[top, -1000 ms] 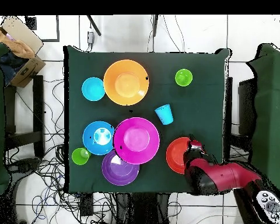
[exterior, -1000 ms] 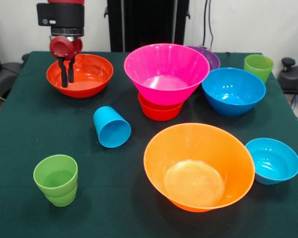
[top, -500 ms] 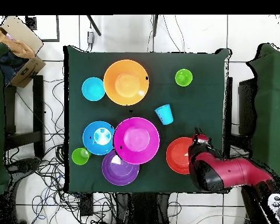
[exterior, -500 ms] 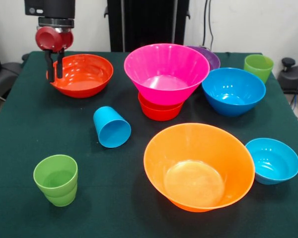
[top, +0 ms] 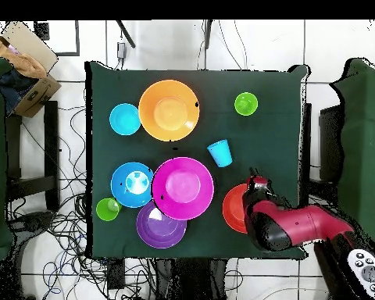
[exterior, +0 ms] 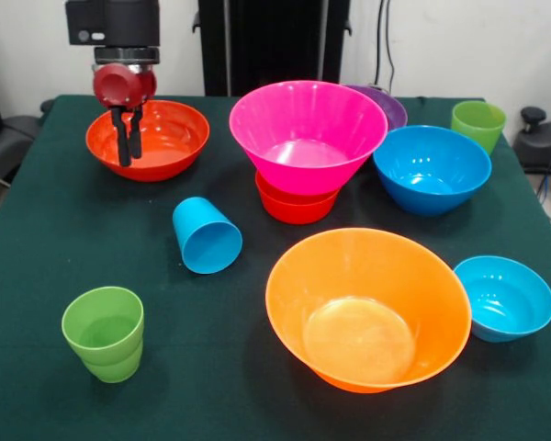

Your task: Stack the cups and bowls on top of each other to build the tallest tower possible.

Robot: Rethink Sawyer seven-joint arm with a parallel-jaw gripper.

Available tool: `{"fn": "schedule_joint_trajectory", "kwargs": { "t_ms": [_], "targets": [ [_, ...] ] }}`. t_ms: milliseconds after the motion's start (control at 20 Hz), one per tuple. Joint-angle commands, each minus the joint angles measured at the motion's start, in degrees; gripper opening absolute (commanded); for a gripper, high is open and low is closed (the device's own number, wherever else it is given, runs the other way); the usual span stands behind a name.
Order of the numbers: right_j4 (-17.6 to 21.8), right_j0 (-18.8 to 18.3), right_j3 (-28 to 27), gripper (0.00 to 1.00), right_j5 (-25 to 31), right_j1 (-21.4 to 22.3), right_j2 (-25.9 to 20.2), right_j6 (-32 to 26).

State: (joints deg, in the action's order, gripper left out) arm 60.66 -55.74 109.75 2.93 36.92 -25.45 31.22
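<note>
Back over the medium red-orange bowl [exterior: 148,139] has swung the gripper [exterior: 128,147], fingers nearly together and empty, while nearer bare cloth surrounds the tipped sky blue cup [exterior: 207,235], and the pink bowl [exterior: 307,134] sits farther back on a small red-orange bowl [exterior: 295,206].

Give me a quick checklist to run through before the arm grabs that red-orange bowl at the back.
1. Gripper over the target: ok, it hangs above the medium red-orange bowl, near its front rim.
2. Fingers free: ok, close together with nothing between them.
3. Fingers at the rim for a pinch: not ok, they point just past the bowl's front rim.
4. Bowl free to lift: ok, it sits upright, apart from the sky blue cup.
5. Tower base ready: ok, the large pink bowl already sits on the small red-orange bowl.
6. Contact with the bowl floor: none, the fingers are too high.
</note>
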Motion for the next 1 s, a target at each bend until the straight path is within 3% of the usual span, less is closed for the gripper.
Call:
{"fn": "schedule_joint_trajectory", "kwargs": {
  "t_ms": [50,200,300,400,500,750,1000],
  "targets": [
    [-4.27,-10.44,-1.31,1.0,14.22,-8.32,-14.73,-7.84],
    [-15.59,-10.75,-4.44,1.0,26.82,-9.91,-16.89,-9.25],
    [-26.87,-11.9,-6.21,1.0,34.92,-12.86,-19.98,-4.15],
    [-36.57,-12.6,-6.77,1.0,33.62,-16.43,-21.95,7.13],
    [-42.08,-12.77,-6.46,1.0,31.65,-18.06,-22.62,11.96],
    [-48.41,-10.47,-3.61,1.0,29.62,-13.3,-21.82,15.95],
    [-48.41,-9.2,-2.57,1.0,27.55,-10.39,-21.77,13.6]
  ]
}}
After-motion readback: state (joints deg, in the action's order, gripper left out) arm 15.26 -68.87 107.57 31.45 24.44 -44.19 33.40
